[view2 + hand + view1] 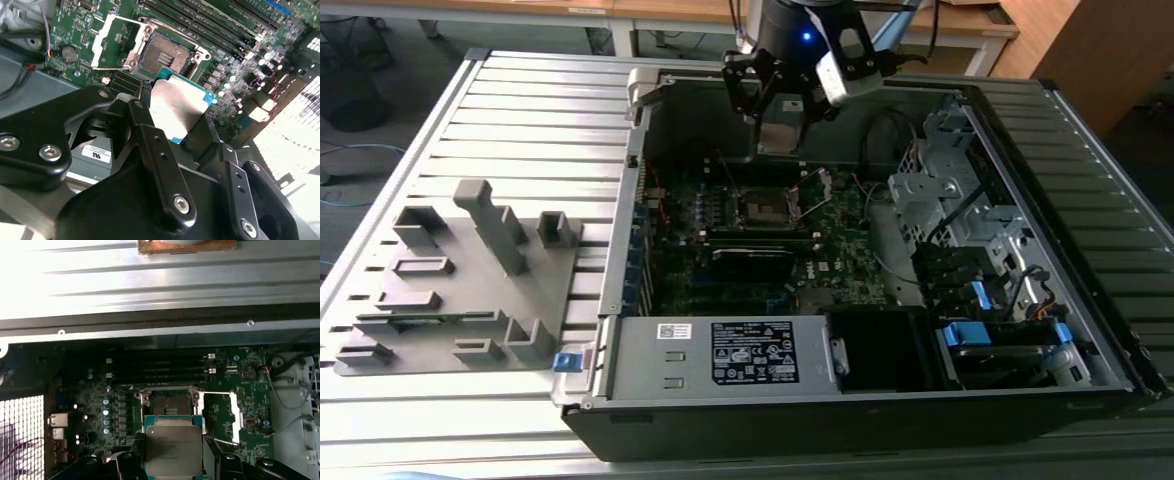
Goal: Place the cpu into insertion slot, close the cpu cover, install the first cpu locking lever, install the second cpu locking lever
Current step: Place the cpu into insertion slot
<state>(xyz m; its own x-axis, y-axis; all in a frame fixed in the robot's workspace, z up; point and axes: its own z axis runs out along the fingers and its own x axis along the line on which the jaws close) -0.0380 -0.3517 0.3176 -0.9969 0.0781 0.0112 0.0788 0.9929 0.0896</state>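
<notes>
Black pincer (174, 463) is clamped on two opposite edges of the cpu (173, 449), a flat square chip with a dull silver-grey metal top, holding it level above the green motherboard (252, 390). In the first wrist view the bare square insertion slot (170, 402) lies just past the chip's far edge and lower. Beside it the thin silvery cpu cover (234, 415) stands swung open.
</notes>
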